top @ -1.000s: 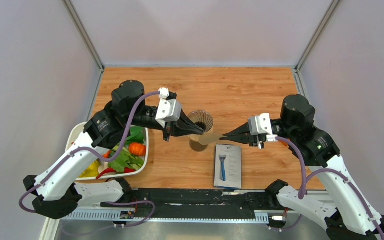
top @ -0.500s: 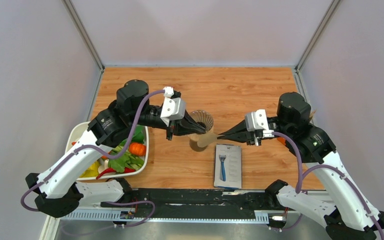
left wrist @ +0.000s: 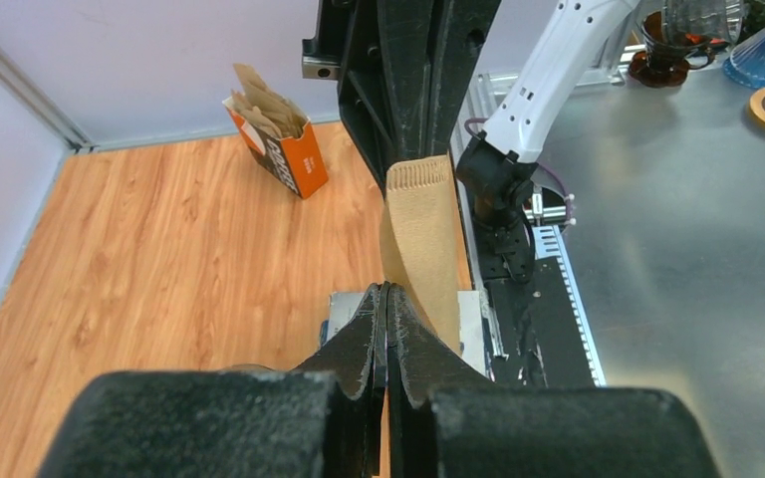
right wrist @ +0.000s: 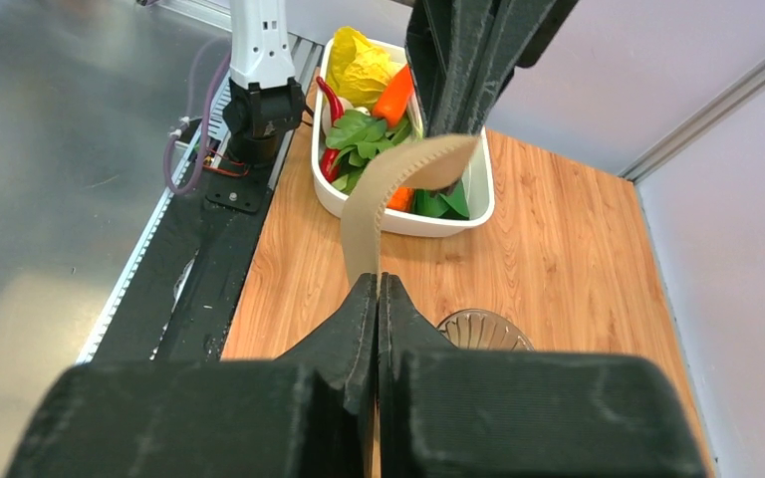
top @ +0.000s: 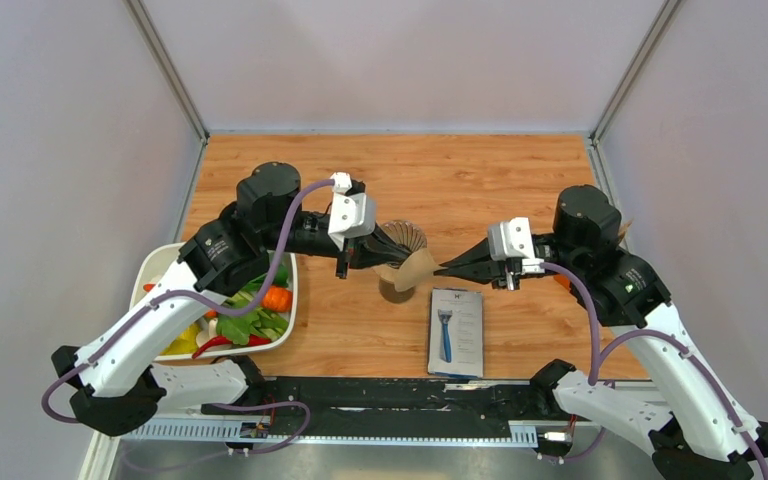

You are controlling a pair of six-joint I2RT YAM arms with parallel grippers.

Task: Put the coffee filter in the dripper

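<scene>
The coffee filter [top: 413, 271] is a light-tan paper piece held between both grippers, bowed toward the table's front, just in front of the dripper's rim. The dripper [top: 404, 239] is a ribbed brownish funnel standing on the wood. My left gripper [top: 386, 262] is shut on the filter's left edge, and my right gripper [top: 444, 268] is shut on its right edge. In the left wrist view the filter [left wrist: 420, 239] runs from my left gripper [left wrist: 386, 289] up to the right fingers [left wrist: 413, 80]. In the right wrist view the filter [right wrist: 386, 191] arches from my right gripper [right wrist: 377, 281], with the dripper [right wrist: 484, 329] below right.
A white tray [top: 293, 290] of vegetables sits at the left, also in the right wrist view [right wrist: 428, 224]. A boxed razor [top: 456, 330] lies in front of the dripper. An orange box of filters [left wrist: 281, 151] stands at the far right edge.
The grippers have moved slightly closer together and the filter still bulges out toward the front between them.
</scene>
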